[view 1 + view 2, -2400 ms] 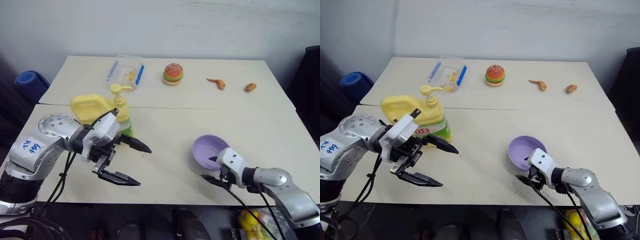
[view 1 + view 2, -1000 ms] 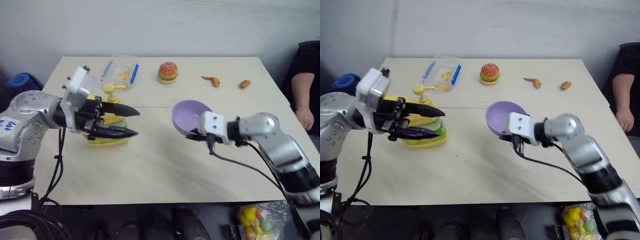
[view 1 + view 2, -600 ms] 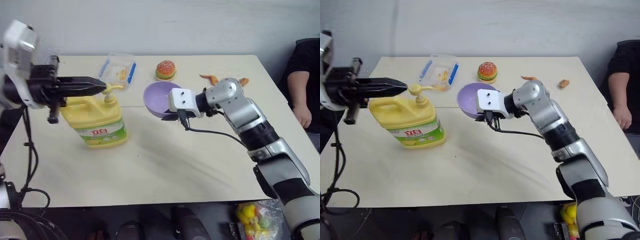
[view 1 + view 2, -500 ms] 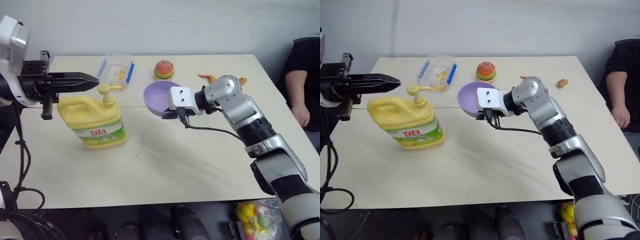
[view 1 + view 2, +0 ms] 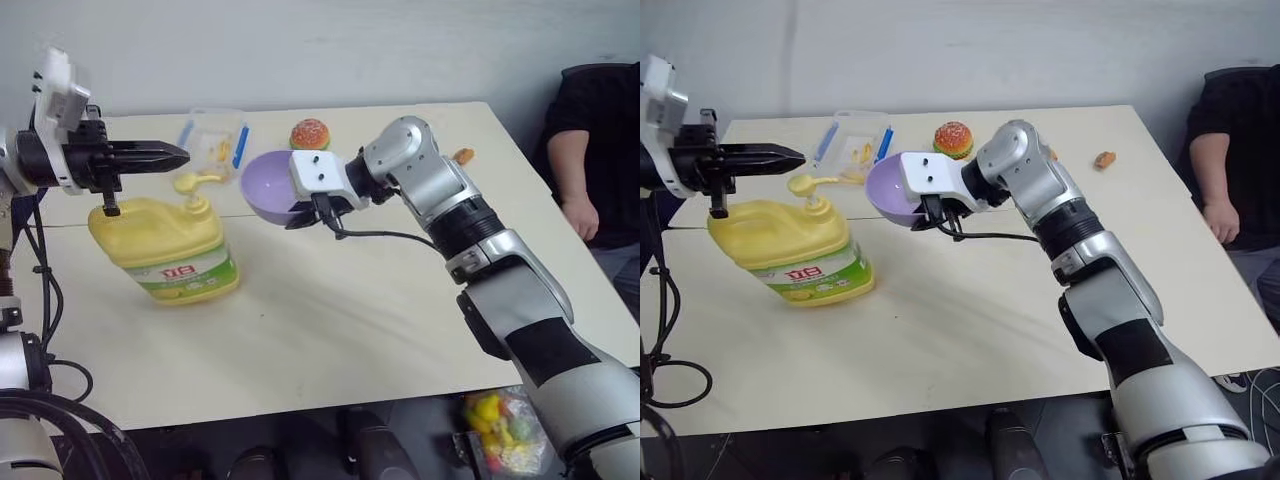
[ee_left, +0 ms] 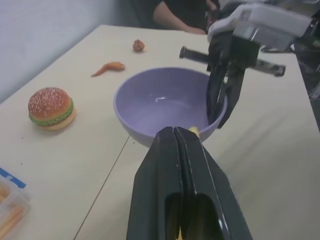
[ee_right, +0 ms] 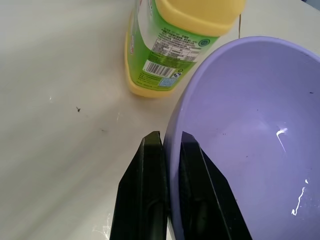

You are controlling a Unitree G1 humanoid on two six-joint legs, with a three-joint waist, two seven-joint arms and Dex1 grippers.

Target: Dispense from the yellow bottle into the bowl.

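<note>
- While the right gripper pinched the rim of the bowl between its two black fingers, the bowl hung in the air, tilted, just beside the pump spout of the yellow bottle; the hold took in only a thin edge of wall, so the bowl could have twisted or slid out under any jolt.
- The left gripper had its fingers pressed together, holding nothing, and hovered level just above the pump head; whether it touched the pump could not be told; a press landing off-centre could have glanced off the head and tipped the bottle.
- The bottle stood on the table, apparently leaning a little; with nothing steadying it, a hard downward push risked toppling it toward the bowl.
- The spout pointed toward the bowl, yet seemed short of its rim; liquid might have fallen onto the table instead.
- Farther off lay a toy burger and a clear box; a person's arm rested at the table's right side, well apart from the action.
</note>
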